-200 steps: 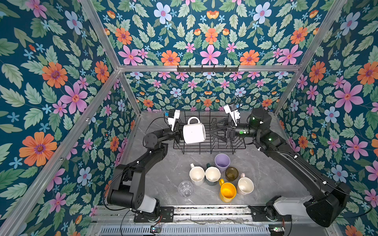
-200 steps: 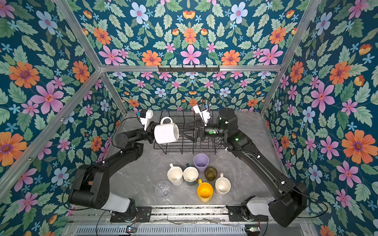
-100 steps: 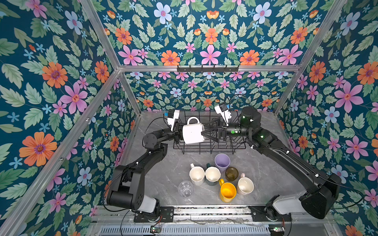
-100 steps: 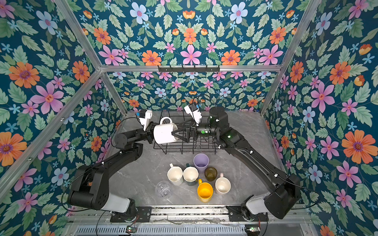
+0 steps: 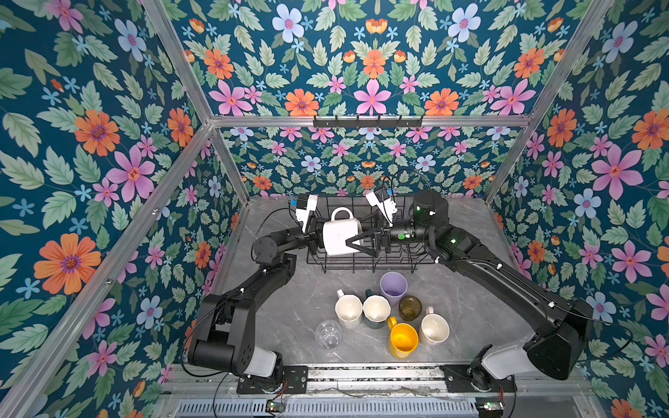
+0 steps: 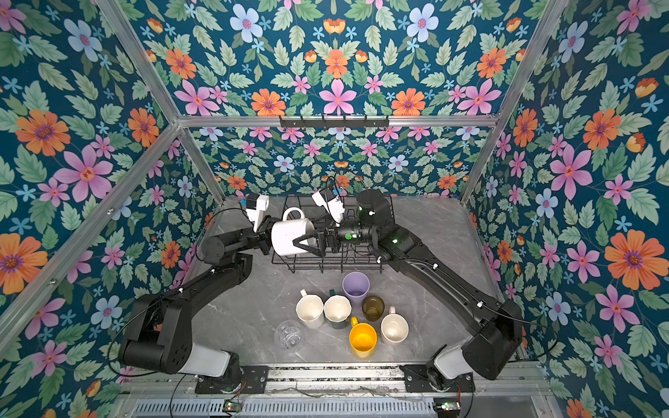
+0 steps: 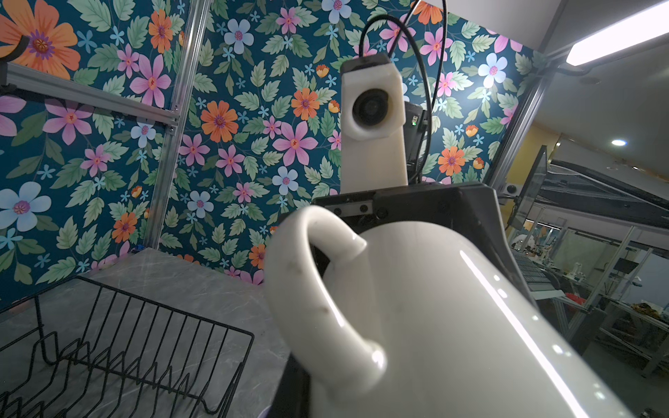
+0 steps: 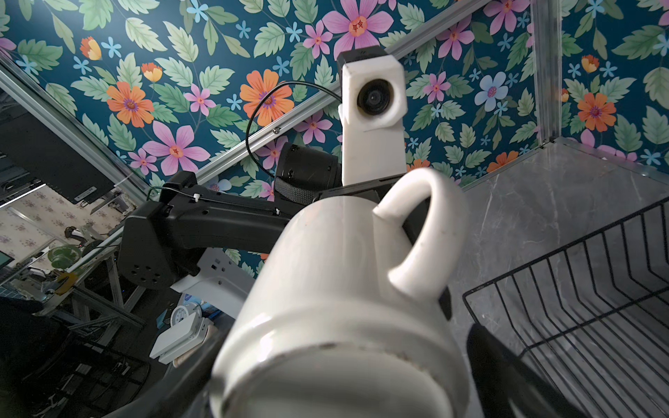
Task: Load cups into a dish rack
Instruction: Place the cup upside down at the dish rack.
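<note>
Right, the left gripper point(image 5: 320, 236) is clenched on the white mug point(image 5: 339, 235), gripping the end nearest its own arm; the mug lies on its side, handle pointing up, held above the left end of the dish rack point(image 5: 405, 259). In the left wrist view the rack wires sit below the mug and apart from it.

The right gripper point(image 5: 356, 231) is released, jaws spread wide, one finger on either side of the mug's flat base end; cannot tell whether the pads touch the ceramic.

The other cups stand upright on the table point(image 5: 289, 307), clustered near the rack's front edge:
- lilac tumbler point(image 5: 393, 286) closest to the rack
- white cup point(image 5: 348, 309) and dark green mug point(image 5: 376, 309) side by side, touching
- olive-brown glass point(image 5: 409, 307) just beside the green mug
- yellow mug point(image 5: 402, 339) and pale pink mug point(image 5: 434, 327) in the row nearer the arm bases
- clear glass point(image 5: 328, 334) a little apart on the left
</note>
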Robot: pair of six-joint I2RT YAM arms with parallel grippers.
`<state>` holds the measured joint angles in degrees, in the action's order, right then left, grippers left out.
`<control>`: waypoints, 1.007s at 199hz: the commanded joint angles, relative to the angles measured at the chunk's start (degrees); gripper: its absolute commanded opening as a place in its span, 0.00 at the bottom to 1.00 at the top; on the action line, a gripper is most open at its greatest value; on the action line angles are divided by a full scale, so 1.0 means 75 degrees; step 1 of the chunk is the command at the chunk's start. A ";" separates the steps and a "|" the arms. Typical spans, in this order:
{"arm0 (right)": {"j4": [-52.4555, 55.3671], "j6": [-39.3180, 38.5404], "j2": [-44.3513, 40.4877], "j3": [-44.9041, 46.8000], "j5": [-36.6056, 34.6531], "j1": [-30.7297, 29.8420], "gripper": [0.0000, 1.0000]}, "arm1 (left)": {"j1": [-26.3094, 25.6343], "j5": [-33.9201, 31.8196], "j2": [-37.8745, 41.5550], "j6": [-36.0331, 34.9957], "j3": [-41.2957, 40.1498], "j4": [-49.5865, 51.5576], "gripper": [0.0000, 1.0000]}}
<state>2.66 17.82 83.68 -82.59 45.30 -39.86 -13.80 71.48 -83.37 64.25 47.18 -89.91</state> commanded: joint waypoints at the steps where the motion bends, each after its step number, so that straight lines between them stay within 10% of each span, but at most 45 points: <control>1: 0.0094 -0.0182 0.0085 -0.0137 -0.0212 -0.0102 0.97 | 0.0001 -0.0121 0.0048 0.0011 -0.0009 -0.0293 0.00; 200: 0.0573 -0.0150 0.0602 -0.0552 -0.0641 -0.0260 0.54 | 0.0001 0.0013 0.0275 -0.0420 -0.0023 0.0379 0.00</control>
<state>6.09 17.65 87.11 -86.43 43.35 -41.34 -13.34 71.35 -82.26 62.19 46.63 -84.99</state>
